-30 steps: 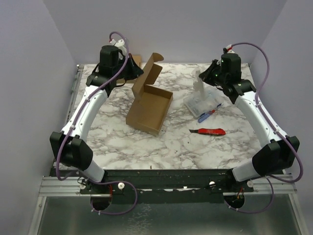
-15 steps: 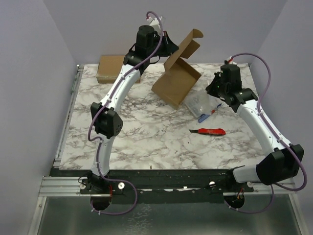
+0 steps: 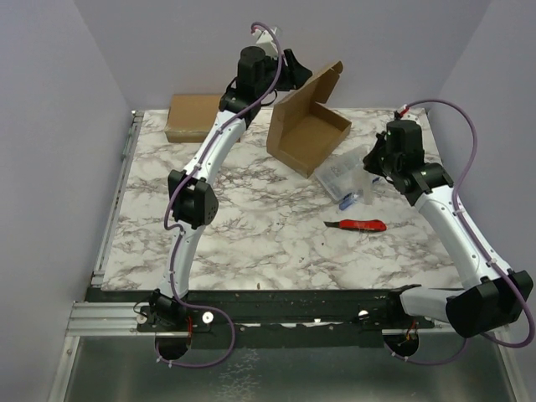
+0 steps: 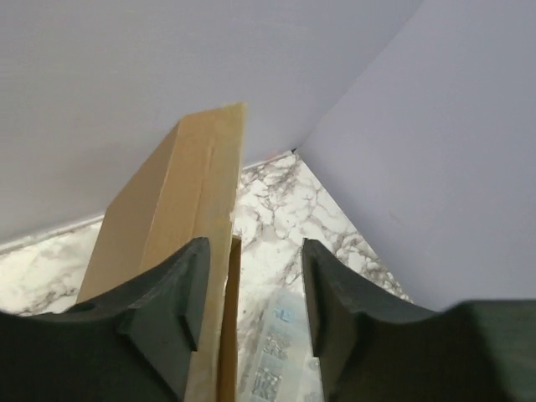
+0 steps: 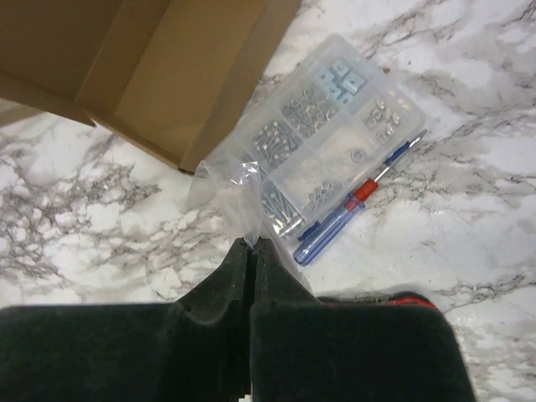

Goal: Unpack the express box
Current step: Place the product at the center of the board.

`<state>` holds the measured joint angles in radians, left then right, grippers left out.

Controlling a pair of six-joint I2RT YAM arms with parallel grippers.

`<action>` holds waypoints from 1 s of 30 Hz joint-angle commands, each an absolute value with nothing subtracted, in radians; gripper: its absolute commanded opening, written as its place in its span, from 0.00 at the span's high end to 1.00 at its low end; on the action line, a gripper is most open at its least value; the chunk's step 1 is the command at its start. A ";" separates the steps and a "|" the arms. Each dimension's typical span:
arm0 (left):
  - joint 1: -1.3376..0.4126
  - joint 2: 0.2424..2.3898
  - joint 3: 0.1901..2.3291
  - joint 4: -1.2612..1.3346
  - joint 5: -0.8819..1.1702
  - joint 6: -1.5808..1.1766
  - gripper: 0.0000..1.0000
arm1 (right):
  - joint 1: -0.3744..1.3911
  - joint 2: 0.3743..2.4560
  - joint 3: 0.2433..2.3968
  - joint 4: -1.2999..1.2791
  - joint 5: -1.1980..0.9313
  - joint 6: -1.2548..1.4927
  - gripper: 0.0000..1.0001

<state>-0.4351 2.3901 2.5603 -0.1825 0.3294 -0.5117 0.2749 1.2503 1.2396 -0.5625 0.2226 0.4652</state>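
Box [image 3: 308, 132] has sunk lower at upper centre, over the bench [image 3: 251, 243] far edge; left fingers [image 4: 172, 310] stand spread about its flap, seemingly released. Right fingers [image 5: 280, 280] pinch the clear bag [image 5: 224, 180] just below it. Risk: loose box toppling onto the bag.

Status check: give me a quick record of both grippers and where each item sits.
left gripper: open, flap of the open box between its jaws
right gripper: shut on the bag
open box: tilted, far side, looks empty
parts case: on the table, beside the open box
screwdriver: against the parts case
knife: on the table, apart
closed box: far left corner
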 commanded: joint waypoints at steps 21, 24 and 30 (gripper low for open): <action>0.128 1.606 1.477 -0.349 0.242 -0.498 0.28 | 0.578 1.498 0.957 -0.268 -0.497 0.610 0.94; 0.238 1.571 1.346 -0.227 0.281 -0.657 0.28 | 0.578 1.542 1.026 -0.421 -0.336 0.549 0.72; 0.283 1.624 1.311 -0.063 0.356 -0.751 0.30 | 0.615 1.576 1.187 -0.587 0.033 0.377 0.20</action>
<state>0.3019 1.6089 1.2724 -0.2382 0.2844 -0.6594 0.5880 1.5581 1.0653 -0.4660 -0.2527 0.4950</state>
